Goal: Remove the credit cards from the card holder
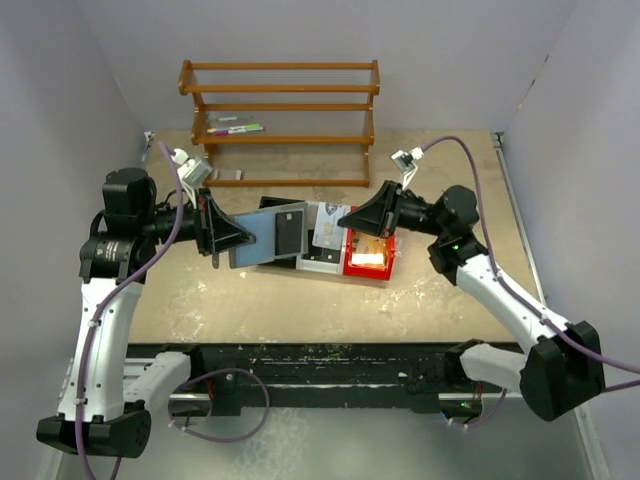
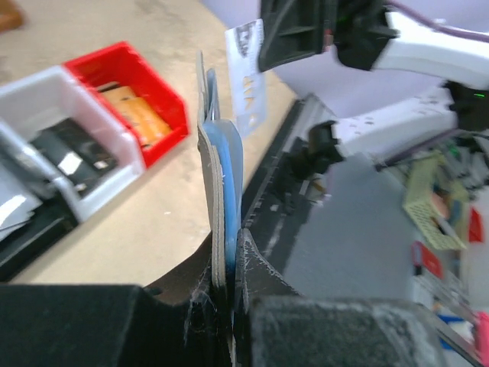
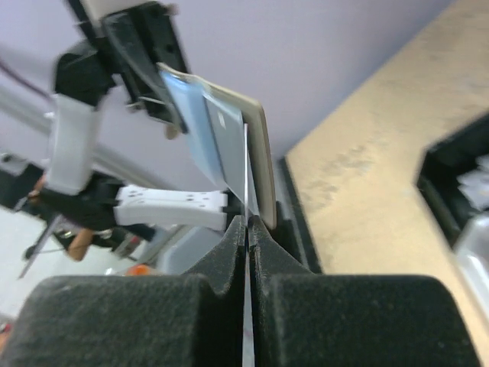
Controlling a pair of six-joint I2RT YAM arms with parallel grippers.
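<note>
Black left gripper (image 1: pixel 238 238) clamped on left edge of flat grey-blue folding card holder (image 1: pixel 265 240). Holder was up off tan table (image 1: pixel 200 300), spread open, darker panel on its right half. Pale printed card (image 1: pixel 328 230) was held clear of holder's right edge, above row of bins. Black right gripper (image 1: pixel 346 220) pinched tight on card's right end. Red plastic bin (image 1: pixel 372 265) sat below, orange items inside. Wooden shelf rack (image 1: pixel 280 120) stood at back.
</note>
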